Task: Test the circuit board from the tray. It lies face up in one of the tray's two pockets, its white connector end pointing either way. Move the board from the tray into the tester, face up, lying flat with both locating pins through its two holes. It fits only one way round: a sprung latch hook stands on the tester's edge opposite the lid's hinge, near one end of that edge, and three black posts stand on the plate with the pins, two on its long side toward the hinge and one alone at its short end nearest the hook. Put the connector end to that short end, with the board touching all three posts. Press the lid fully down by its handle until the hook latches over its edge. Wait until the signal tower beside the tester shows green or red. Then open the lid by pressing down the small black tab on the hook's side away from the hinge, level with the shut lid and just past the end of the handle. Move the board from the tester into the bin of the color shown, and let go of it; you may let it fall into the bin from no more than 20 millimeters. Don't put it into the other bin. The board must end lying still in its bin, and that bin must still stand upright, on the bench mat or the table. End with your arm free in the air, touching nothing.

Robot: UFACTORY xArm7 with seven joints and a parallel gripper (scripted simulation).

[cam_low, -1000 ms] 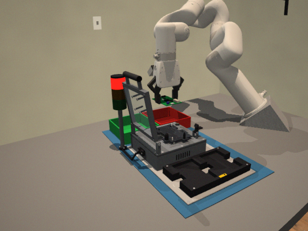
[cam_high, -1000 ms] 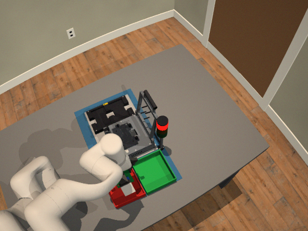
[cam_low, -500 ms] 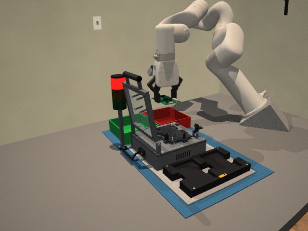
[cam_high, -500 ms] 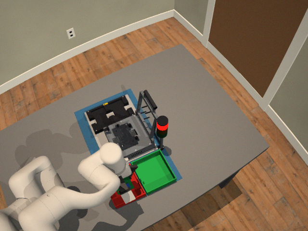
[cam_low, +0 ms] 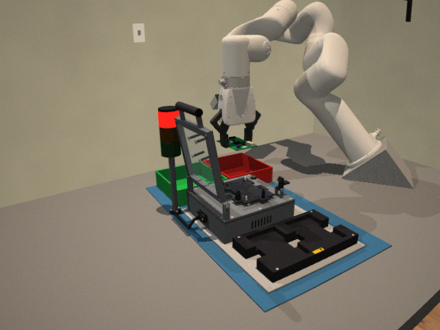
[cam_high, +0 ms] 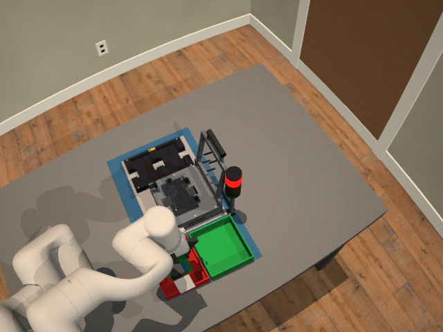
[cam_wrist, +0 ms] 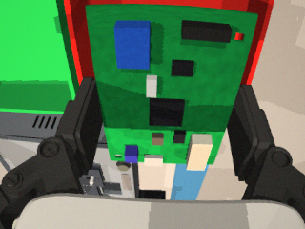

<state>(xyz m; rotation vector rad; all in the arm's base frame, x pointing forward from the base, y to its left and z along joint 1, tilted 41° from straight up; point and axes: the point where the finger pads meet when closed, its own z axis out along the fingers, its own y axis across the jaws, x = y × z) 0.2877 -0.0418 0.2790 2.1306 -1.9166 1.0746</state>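
the pincer (cam_low: 235, 136) holds the circuit board (cam_low: 237, 143) by its two long edges, fingers spread wide to span the board's width and closed on it. the board hangs level and face up in the air above the red bin (cam_low: 238, 166), well clear of the bin's floor; from the wrist view it covers most of the red bin below, with the green bin (cam_wrist: 32, 32) off to one side.

relative to the red bin: the green bin (cam_low: 171, 179) stands just beside it, the tester (cam_low: 248, 213) sits next to both bins with its lid (cam_low: 199, 149) swung up, and the signal tower (cam_low: 168, 122) beside the tester shows red. the tray (cam_low: 295, 245) lies on the far side of the tester from the red bin, both pockets without a board.

the board looks thin, stiff and light, so it should carry without sagging, but its bare edges give little to grip and it could pivot or slip if tilted. the edge hold near the middle of its length seems the right place, clear of the white connector (cam_wrist: 200, 152) and the chips (cam_wrist: 167, 113), which look easy to damage. judging by the height, it likely needs lowering closer to the bin before release.
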